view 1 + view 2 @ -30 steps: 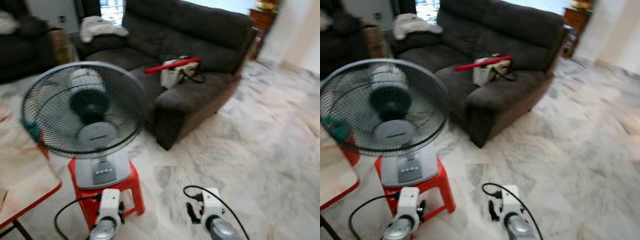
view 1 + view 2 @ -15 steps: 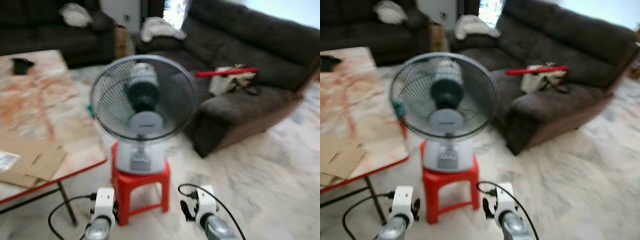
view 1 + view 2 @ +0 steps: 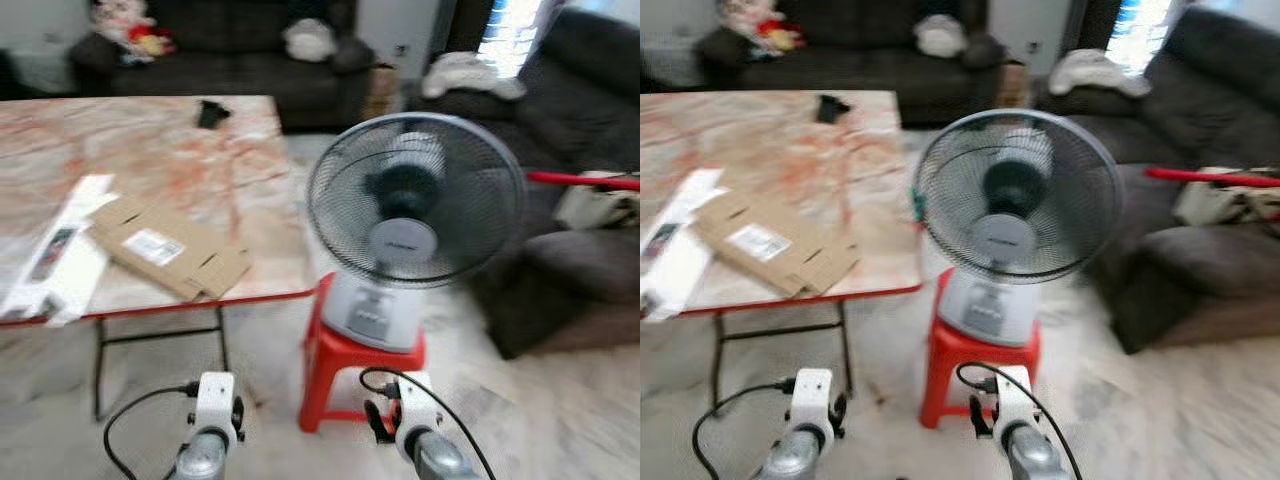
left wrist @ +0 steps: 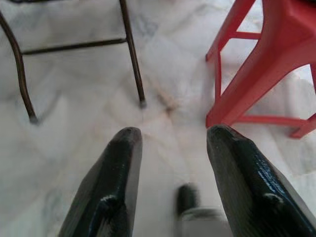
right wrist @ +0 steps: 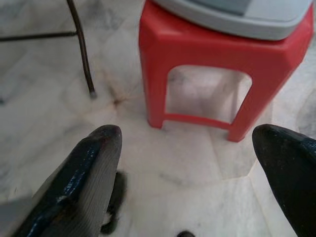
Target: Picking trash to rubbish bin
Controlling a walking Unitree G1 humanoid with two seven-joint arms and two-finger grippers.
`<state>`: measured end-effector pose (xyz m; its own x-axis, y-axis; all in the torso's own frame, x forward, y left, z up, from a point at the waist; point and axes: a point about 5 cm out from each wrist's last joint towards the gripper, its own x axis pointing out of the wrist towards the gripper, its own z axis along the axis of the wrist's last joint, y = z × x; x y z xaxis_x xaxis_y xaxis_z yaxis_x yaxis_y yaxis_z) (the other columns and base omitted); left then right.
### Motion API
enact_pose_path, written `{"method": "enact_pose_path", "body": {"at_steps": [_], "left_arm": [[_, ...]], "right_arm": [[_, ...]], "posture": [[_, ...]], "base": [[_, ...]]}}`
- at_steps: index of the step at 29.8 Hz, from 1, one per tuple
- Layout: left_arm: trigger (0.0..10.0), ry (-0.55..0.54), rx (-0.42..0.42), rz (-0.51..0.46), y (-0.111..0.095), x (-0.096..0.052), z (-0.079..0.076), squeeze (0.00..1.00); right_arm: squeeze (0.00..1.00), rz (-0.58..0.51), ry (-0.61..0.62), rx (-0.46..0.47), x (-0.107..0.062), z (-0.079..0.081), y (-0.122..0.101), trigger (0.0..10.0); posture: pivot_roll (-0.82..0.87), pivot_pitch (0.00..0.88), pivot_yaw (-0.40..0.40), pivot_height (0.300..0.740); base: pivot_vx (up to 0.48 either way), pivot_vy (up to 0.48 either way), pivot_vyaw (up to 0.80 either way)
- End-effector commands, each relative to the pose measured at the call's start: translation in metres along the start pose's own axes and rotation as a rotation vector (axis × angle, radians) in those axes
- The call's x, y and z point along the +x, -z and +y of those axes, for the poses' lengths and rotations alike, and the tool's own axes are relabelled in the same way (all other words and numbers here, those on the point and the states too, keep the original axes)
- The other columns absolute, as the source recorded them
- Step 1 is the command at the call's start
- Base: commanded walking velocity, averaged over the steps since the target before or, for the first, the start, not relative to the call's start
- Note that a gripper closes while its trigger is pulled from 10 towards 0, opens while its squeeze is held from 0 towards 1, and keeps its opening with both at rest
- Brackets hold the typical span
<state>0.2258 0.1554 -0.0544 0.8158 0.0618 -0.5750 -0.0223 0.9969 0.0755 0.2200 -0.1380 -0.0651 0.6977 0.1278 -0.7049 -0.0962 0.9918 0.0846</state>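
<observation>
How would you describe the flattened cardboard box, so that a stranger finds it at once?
Look at the marble-patterned table with the red edge, left of the fan. The flattened cardboard box lies near its front edge: brown, with a white label, unlike the long white package beside it.

Head downward; wrists toward stool (image 5: 197,59).

Before me a grey fan (image 3: 412,215) stands on a red stool (image 3: 350,365), my chosen landmark. To the stool's left I see a marble-topped table (image 3: 200,160) with a red rim and dark metal legs. Right of the stool sits a dark sofa (image 3: 580,270), and behind the table another dark sofa (image 3: 230,70).
</observation>
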Motion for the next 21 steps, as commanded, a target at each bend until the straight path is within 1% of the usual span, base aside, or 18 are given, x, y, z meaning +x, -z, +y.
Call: {"method": "enact_pose_path", "body": {"at_steps": [1,10,12,15,17,19,21], "left_arm": [[10.0,-0.02,-0.038,0.31,0.049,-0.016,0.034,0.0],[10.0,-0.019,-0.034,0.307,0.05,-0.016,0.034,0.0],[10.0,-0.02,-0.03,0.309,0.05,-0.017,0.035,0.0],[10.0,-0.013,-0.005,0.304,0.051,-0.017,0.036,0.0],[10.0,-0.011,0.014,0.293,0.051,-0.018,0.037,0.0],[10.0,-0.032,0.016,0.272,0.05,-0.018,0.039,0.0],[10.0,-0.072,0.014,0.229,0.047,-0.019,0.047,0.0]], "right_arm": [[0.0,0.022,0.343,0.482,-0.03,-0.089,0.034,10.0],[0.0,0.025,0.335,0.47,-0.029,-0.088,0.033,10.0],[0.0,0.027,0.325,0.454,-0.029,-0.087,0.033,10.0],[0.0,0.007,0.288,0.445,-0.026,-0.083,0.027,10.0],[0.0,-0.001,0.26,0.4,-0.023,-0.08,0.022,10.0],[0.0,-0.012,0.242,0.36,-0.022,-0.078,0.017,10.0],[0.0,-0.03,0.225,0.328,-0.021,-0.077,0.013,10.0]], "posture": [[-0.03,0.0,0.043,0.74],[-0.02,0.0,0.037,0.74],[-0.02,0.0,0.036,0.74],[-0.01,0.0,0.037,0.74],[-0.01,0.0,0.04,0.74],[0.0,0.0,0.042,0.74],[0.01,0.0,0.046,0.74]], "base": [[0.0,0.0,0.8],[0.0,0.0,0.8],[0.0,0.0,0.8],[0.0,0.0,0.0],[0.0,0.0,0.0],[0.0,0.0,0.0],[0.0,0.0,0.0]]}}
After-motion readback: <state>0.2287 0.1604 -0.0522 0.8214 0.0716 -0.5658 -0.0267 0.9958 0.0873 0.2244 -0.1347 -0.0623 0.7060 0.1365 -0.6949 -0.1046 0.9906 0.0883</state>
